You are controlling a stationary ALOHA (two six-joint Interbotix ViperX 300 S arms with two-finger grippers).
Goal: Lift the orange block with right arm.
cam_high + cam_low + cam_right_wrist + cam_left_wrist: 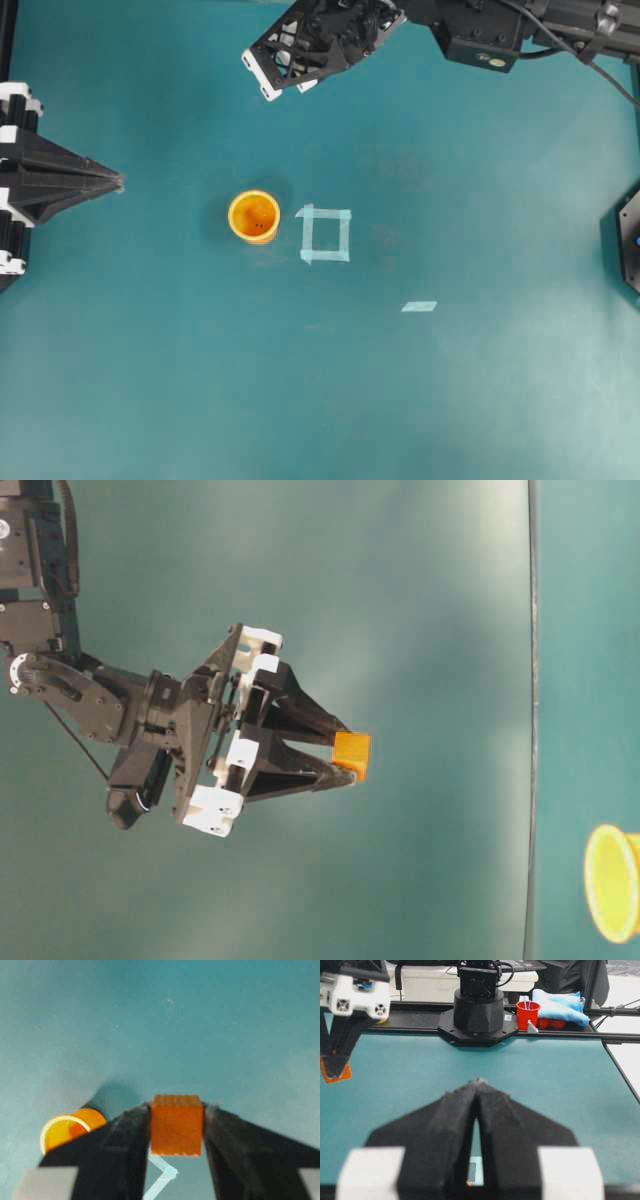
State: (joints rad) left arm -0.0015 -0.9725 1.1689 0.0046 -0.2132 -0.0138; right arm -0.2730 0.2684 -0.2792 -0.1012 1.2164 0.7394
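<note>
The orange block (352,756) is a small plain cube pinched between the black fingers of my right gripper (346,754). It hangs high above the teal table. In the right wrist view the orange block (177,1130) fills the gap between both fingers, with the table far below. From the left wrist view the orange block (342,1074) shows at the far left under the white-edged right gripper (335,1062). Overhead, the right gripper (300,50) covers the block. My left gripper (118,182) rests at the left edge, its tips pressed together, nothing in it.
A round yellow-orange cup (254,216) stands upright on the table beside a pale tape square (326,234). A short tape strip (419,306) lies to the lower right. The right arm's black base (477,1005), a red cup (527,1014) and blue cloth (560,1005) sit beyond the table's far edge.
</note>
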